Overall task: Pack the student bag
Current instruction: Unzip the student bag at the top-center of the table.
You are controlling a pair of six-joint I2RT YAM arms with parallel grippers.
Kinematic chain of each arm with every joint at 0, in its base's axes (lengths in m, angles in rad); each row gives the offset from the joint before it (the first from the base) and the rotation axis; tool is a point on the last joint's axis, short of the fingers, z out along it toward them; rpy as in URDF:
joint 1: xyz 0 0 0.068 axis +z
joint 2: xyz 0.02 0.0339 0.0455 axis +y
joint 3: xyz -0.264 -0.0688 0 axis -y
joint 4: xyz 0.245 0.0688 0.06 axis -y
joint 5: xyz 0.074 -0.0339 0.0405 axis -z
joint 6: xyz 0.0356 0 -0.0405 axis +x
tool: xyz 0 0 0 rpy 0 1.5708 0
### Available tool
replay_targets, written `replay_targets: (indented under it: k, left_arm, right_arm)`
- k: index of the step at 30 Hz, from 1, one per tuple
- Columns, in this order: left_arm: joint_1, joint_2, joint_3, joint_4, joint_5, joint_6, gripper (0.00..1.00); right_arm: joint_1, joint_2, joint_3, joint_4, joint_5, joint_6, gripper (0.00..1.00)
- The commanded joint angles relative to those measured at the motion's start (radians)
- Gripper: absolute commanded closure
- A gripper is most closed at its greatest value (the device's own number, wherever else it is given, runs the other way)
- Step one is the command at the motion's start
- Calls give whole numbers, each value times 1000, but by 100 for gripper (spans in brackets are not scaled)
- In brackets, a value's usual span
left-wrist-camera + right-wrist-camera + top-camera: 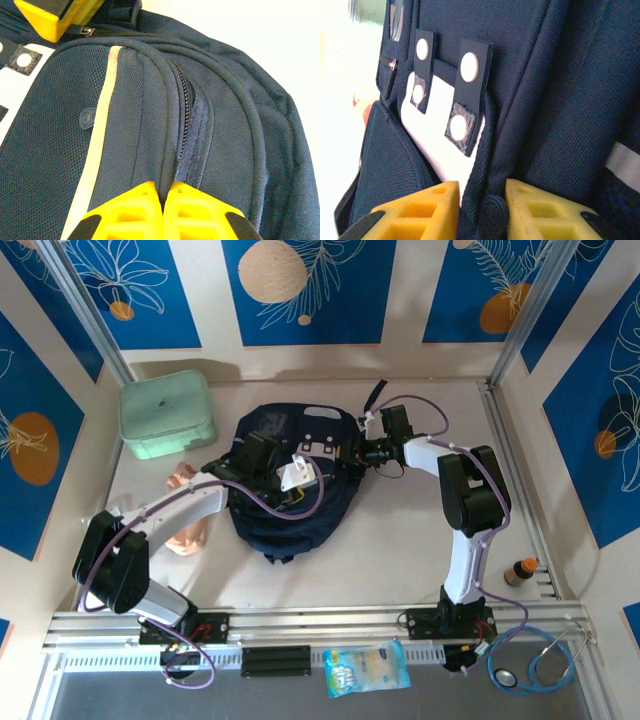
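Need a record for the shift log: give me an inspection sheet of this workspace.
Surface: pale table, metal rails along its edges.
Job's things: student bag lying front up between both arms.
Clutter: mint box, pinkish item, small bottle, snack packet, stethoscope.
Tools: left tool shut on a bag seam; right tool astride a piped edge, grip unclear.
Cables: purple cables along both arms.
Surroundings: blue leaf-print panels.

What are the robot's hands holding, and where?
Left gripper pinches the student bag at its zipper flap. Right gripper straddles a side seam; grip unclear.
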Motion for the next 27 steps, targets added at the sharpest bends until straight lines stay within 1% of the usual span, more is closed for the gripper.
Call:
replay_targets:
  k: [1, 4, 10, 12, 17, 21, 27]
  left_arm:
    - [1, -17, 4, 100, 41, -11, 100]
    - [1, -18, 5, 96, 37, -9, 100]
    - [0, -25, 2, 84, 32, -4, 100]
    - [0, -25, 2, 82, 24, -8, 100]
    - [13, -18, 18, 69, 21, -48, 100]
    - [29, 7, 46, 60, 48, -93, 100]
    - [36, 48, 96, 95, 91, -186, 100]
  right_arm:
    - [18, -33, -24, -33, -103, 0, 74]
    - [18, -34, -31, -19, -108, 10, 75]
    - [18, -48, -37, -18, -66, 5, 91]
    - [16, -63, -46, -8, -60, 9, 94]
    - [3, -168, -111, 61, -52, 42, 96]
    - [-2, -258, -184, 160, -89, 93, 97]
    - [14, -351, -258, 185, -59, 119, 97]
